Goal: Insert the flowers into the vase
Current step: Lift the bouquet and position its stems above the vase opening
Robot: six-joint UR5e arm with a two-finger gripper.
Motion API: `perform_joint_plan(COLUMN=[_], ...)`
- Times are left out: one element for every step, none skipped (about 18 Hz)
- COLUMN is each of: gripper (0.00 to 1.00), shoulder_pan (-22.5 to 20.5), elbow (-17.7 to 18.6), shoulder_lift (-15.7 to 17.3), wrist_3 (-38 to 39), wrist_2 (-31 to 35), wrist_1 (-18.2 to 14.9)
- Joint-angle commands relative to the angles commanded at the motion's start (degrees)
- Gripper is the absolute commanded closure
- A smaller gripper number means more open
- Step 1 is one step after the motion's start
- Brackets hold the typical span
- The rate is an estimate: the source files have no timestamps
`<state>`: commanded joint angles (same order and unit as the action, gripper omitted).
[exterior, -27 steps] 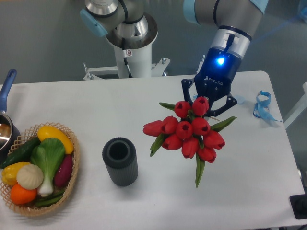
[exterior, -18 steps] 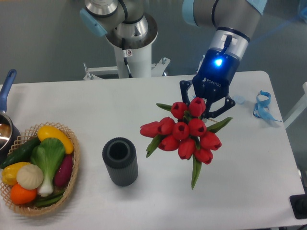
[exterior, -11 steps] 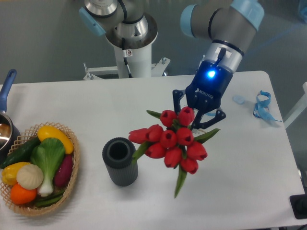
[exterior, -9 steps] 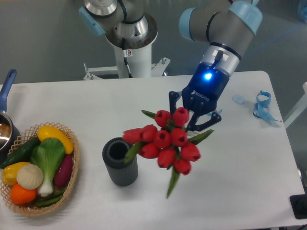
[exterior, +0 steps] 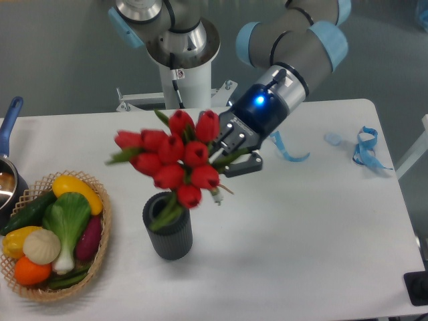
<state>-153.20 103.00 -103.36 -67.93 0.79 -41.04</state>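
The flowers (exterior: 172, 158), a bunch of red tulip buds with green leaves, hang tilted above the vase (exterior: 168, 232), heads leaning up and to the left. Their green stem ends hang to the right of the vase's round mouth. The vase is a short dark grey ribbed cylinder standing upright on the white table, left of centre. My gripper (exterior: 225, 148) is shut on the flowers' stems just right of the buds, reaching in from the upper right with its blue light on. Where the fingers meet the stems is partly hidden by buds and leaves.
A woven basket (exterior: 95, 249) of vegetables sits at the front left, close to the vase. A pot with a blue handle (exterior: 8, 127) is at the left edge. Blue ribbons (exterior: 364, 148) lie at the right, another ribbon (exterior: 289, 153) beside the arm. The robot base (exterior: 180, 63) stands behind.
The arm has swung left and turned, carrying the flowers from right of the vase to over it. The bunch tipped so its stem ends now point down to the right of the vase mouth.
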Motion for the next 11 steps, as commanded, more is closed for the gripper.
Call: perform_joint_plan(gripper=[0.8,0.8,0.8,0.8,0.8,0.8,0.8,0.8,0.8,0.8,0.8], shoulder_pan=[0.7,1.3,1.7,2.1,2.6,3.1,3.3,3.3,4.1,4.6,4.7], elbow=[0.6,0.9,1.1,1.1,1.1,1.2,1.6,1.6,1.6,1.6,1.5], shoulder_lift=[0.0,0.0,0.0,0.0,-0.1,-0.1,-0.1,-0.3,-0.9,-1.2,-1.8], wrist_3=[-0.6,-1.1,-1.5,-1.6,-1.6,-1.7,-1.7,-1.8,-1.8,-1.9,-2.0], wrist_2=[-0.1,-0.2,-0.3,-0.2,-0.3,-0.3,-0.3,-0.3,-0.3,-0.3,-0.3], wrist_1=[0.0,0.0,0.0,0.0,0.0,0.0,0.0,0.0,0.0,0.0,0.0])
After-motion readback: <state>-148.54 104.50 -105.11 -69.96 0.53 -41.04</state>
